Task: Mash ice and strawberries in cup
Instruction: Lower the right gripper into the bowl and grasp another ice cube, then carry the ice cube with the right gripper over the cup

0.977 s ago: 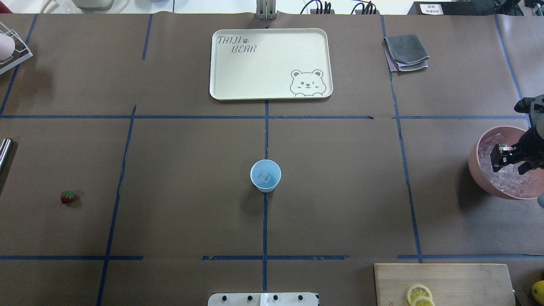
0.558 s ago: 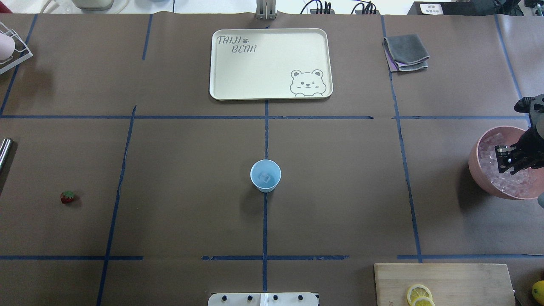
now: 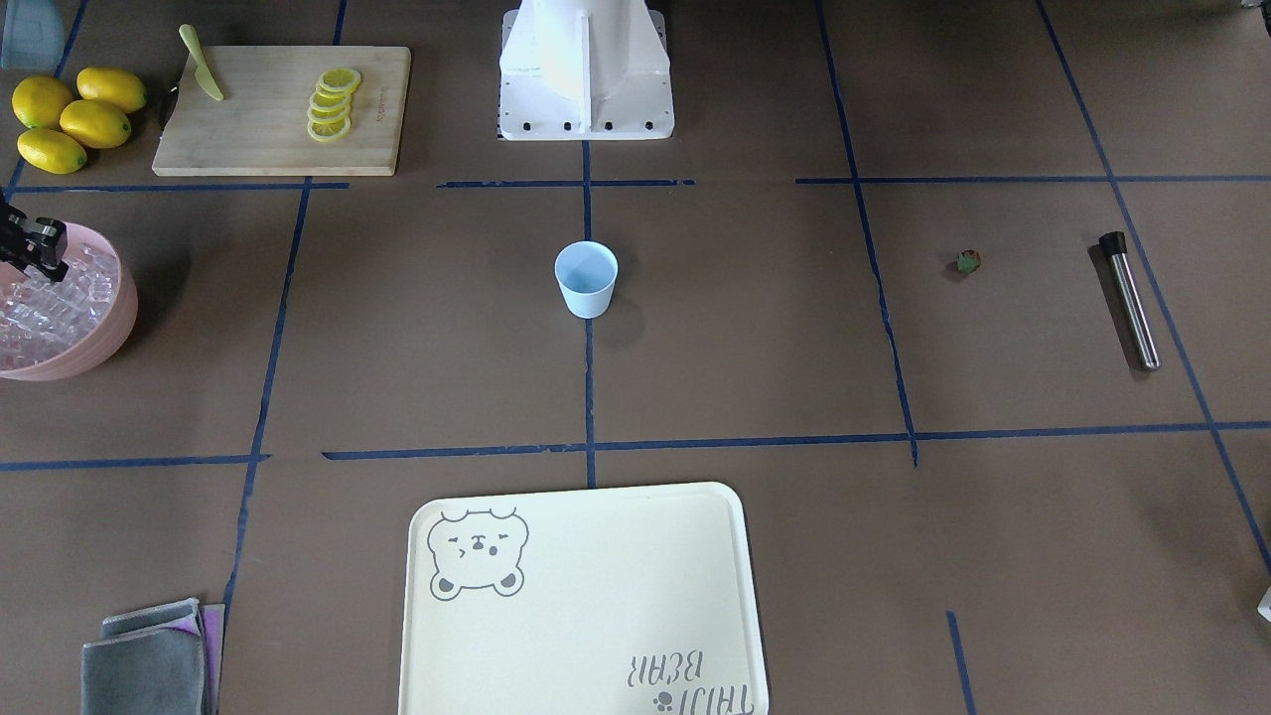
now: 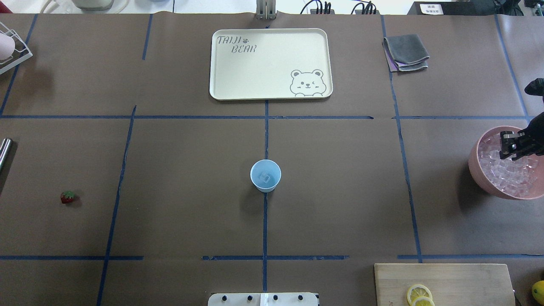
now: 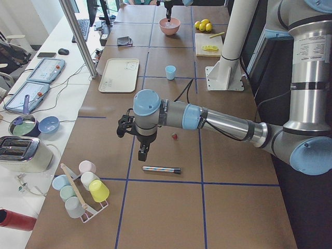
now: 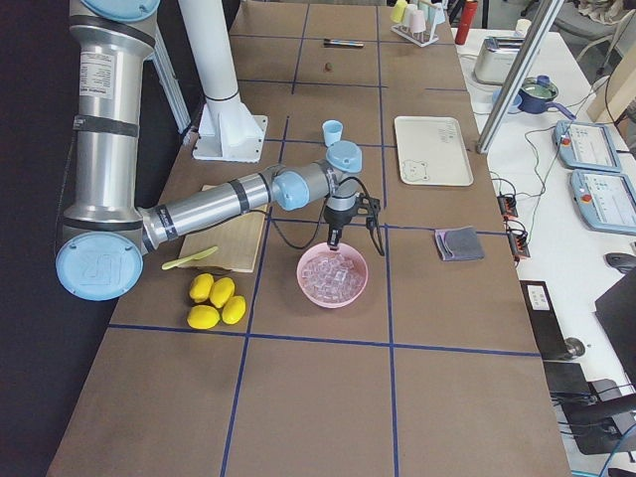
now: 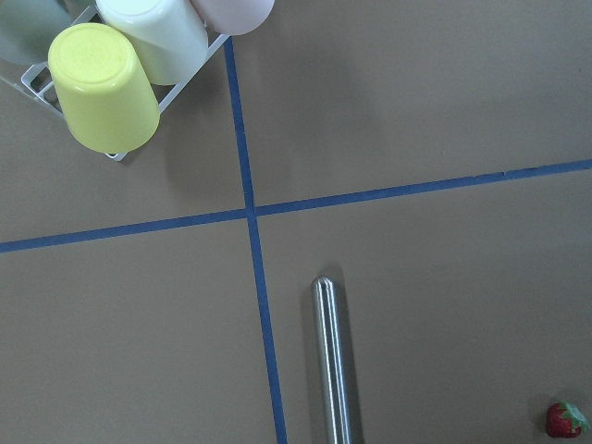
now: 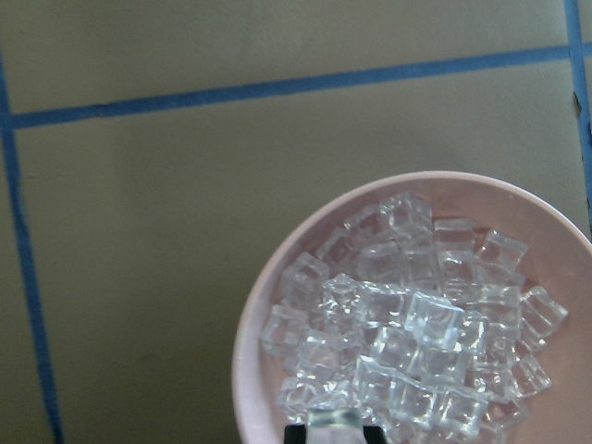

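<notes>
The light-blue cup (image 4: 265,175) stands at the table's middle with one ice cube (image 4: 266,177) in it. The pink bowl (image 4: 477,172) at the right edge holds many ice cubes (image 8: 416,324). My right gripper (image 4: 512,144) hangs over the bowl. In the right wrist view its fingertips (image 8: 294,433) are shut on a clear ice cube (image 8: 335,421). The strawberry (image 4: 67,196) lies on the table at the left. My left gripper (image 5: 141,153) shows only in the exterior left view, above the steel muddler (image 5: 162,169). I cannot tell whether it is open or shut.
A cream bear tray (image 4: 238,76) lies at the far middle and folded grey cloths (image 4: 406,52) at far right. A cutting board (image 4: 446,276) with lemon slices and whole lemons (image 3: 70,114) sit near the robot's right. A rack of cups (image 7: 120,74) stands beyond the muddler.
My right gripper stood spread open low among the ice in the bowl. It has since closed and risen above the bowl with a cube. The cup and the strawberry have not moved.
</notes>
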